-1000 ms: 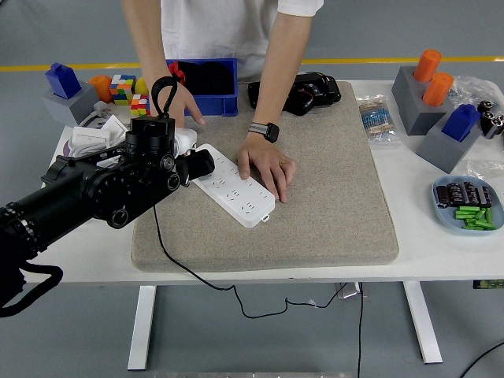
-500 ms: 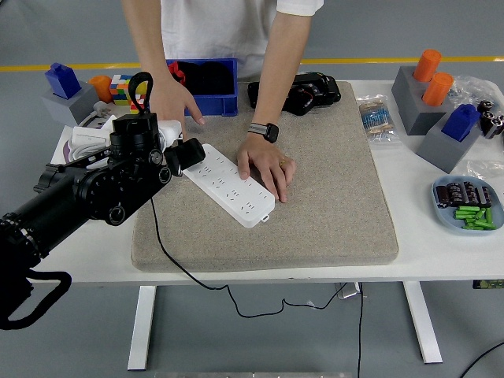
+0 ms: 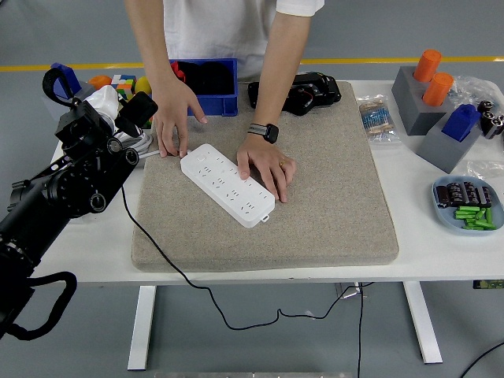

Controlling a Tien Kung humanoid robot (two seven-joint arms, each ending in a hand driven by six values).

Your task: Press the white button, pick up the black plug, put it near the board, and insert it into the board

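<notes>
While your left hand (image 3: pixel 118 118) is hovering over the table's left side, just off the white board (image 3: pixel 227 183), its fingers are closed around the black plug (image 3: pixel 138 110), so you are doing the pick-up step. A person's hand (image 3: pixel 268 167) is pressing on the board, which is lying on the grey mat (image 3: pixel 331 205). Next, you are needing to bring the plug close beside the board and put it down gently.

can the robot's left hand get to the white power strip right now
Probably yes. The left hand is just off the white power strip's left end, though a person's hands rest on and beside it.
</notes>
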